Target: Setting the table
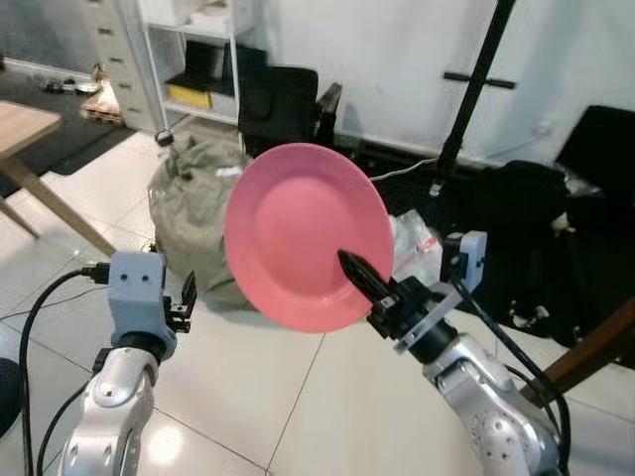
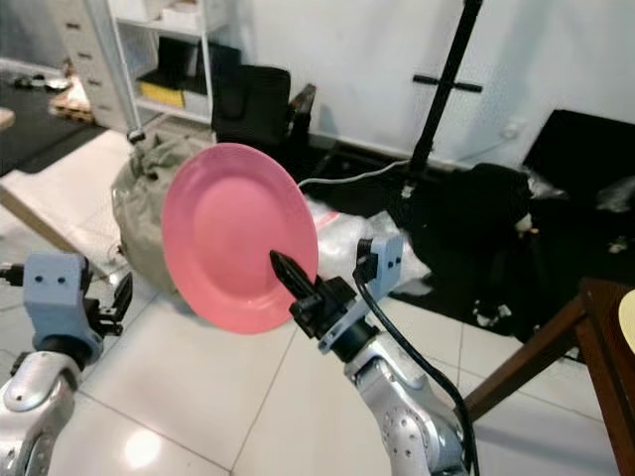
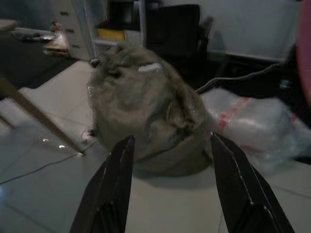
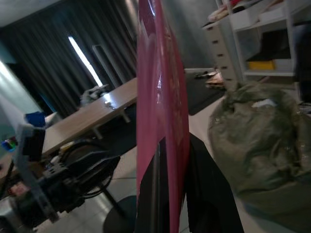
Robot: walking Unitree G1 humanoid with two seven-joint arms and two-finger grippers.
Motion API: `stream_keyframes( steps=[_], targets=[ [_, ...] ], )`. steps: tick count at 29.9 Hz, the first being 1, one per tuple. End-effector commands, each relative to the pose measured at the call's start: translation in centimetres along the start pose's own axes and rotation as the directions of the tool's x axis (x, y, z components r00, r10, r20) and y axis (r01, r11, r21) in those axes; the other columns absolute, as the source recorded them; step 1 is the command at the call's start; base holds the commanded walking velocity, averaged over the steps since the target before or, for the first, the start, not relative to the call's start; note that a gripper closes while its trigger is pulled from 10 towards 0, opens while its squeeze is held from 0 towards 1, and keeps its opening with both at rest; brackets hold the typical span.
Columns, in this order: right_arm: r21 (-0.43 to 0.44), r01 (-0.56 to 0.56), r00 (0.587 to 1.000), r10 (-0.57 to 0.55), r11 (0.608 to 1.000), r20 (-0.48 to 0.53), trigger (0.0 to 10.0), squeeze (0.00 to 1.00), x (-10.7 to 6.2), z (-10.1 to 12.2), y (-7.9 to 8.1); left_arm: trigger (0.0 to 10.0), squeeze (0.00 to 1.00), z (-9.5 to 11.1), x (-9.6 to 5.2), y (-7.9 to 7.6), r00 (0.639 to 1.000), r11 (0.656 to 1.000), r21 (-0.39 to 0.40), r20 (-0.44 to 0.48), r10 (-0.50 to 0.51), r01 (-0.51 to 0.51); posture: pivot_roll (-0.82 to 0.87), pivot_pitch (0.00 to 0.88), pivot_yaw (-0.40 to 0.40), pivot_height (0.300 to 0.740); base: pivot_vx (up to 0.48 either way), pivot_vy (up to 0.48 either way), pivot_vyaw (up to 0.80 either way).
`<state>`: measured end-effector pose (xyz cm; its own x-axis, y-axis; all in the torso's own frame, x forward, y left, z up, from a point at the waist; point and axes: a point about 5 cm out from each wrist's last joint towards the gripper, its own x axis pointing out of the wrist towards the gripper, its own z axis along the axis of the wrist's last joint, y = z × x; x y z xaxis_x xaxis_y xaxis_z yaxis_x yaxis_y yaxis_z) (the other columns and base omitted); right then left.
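Observation:
My right gripper (image 1: 359,273) is shut on the lower rim of a pink plate (image 1: 303,233) and holds it up on edge at chest height, its face turned toward me. In the right wrist view the plate (image 4: 160,97) runs edge-on between the two black fingers (image 4: 209,194). Low on the left, my left gripper (image 3: 171,141) is open and holds nothing, pointing toward a green sack on the floor. A dark wooden table corner (image 2: 595,327) juts in at the right, with a pale yellow rim (image 2: 628,319) on it.
A stuffed olive-green sack (image 1: 193,208) and a clear plastic bag (image 1: 417,243) lie on the white tiled floor ahead. Black bags (image 1: 536,218) and a tripod pole (image 1: 476,79) stand behind. A light wooden table (image 1: 20,124) is at left, with white shelves (image 1: 193,59) beyond.

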<state>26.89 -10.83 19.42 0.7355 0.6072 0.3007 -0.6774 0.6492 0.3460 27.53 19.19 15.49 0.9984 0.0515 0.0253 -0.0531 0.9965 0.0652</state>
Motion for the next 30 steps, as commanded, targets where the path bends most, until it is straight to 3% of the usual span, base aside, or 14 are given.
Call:
stream_keyframes(
  steps=[1, 30],
  targets=[
    [0.014, -0.021, 1.000, 0.021, 1.000, -0.004, 10.0, 0.00, 0.02, -0.24, 0.37, 10.0, 0.00, -0.42, -0.21, 0.33, 1.000, 1.000, 0.003, -0.022, 0.017, -0.017, 0.02, 0.000, 0.056, 0.740, 0.000, 0.000, 0.64],
    [0.021, -0.024, 1.000, 0.024, 0.999, 0.002, 10.0, 0.00, 0.10, -0.24, 0.33, 10.0, 0.00, -0.10, 0.06, 0.47, 0.999, 0.999, 0.011, -0.011, 0.035, -0.035, 0.02, 0.000, 0.059, 0.740, 0.000, 0.000, 0.65]
  ],
)
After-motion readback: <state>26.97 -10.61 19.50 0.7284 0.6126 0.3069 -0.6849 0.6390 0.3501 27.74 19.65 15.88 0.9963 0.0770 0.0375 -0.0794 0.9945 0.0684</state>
